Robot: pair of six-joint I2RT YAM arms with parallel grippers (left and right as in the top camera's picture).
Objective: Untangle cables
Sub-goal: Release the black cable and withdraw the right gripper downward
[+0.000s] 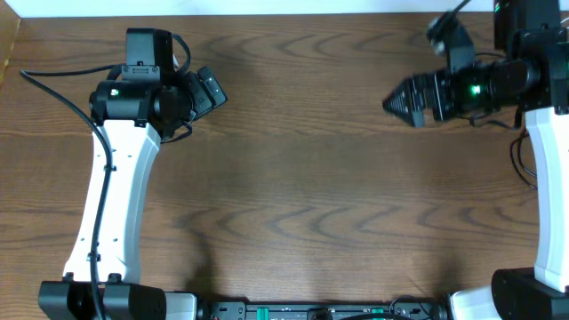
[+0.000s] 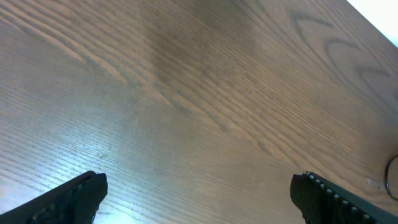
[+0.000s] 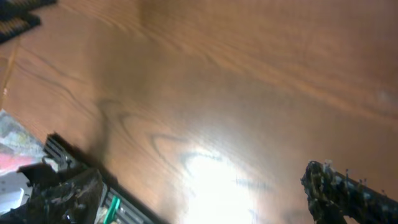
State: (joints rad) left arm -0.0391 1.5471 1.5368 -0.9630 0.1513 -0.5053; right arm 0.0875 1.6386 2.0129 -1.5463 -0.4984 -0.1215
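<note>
The left gripper [image 2: 199, 190] and right gripper [image 3: 202, 186] are spread, empty. No cables are seen on the bench [image 1: 302, 187] — a faint loop [image 2: 392, 175] may be one. Limp, light — best pinched near a plug.

Dark brown wood-grain desk [image 1: 302, 196], white left arm [image 1: 116, 196] along the left side, left arm's black tool [image 1: 212, 92] pointing right, right arm's black tool [image 1: 398, 103] at upper right, pointing left, well apart.
</note>
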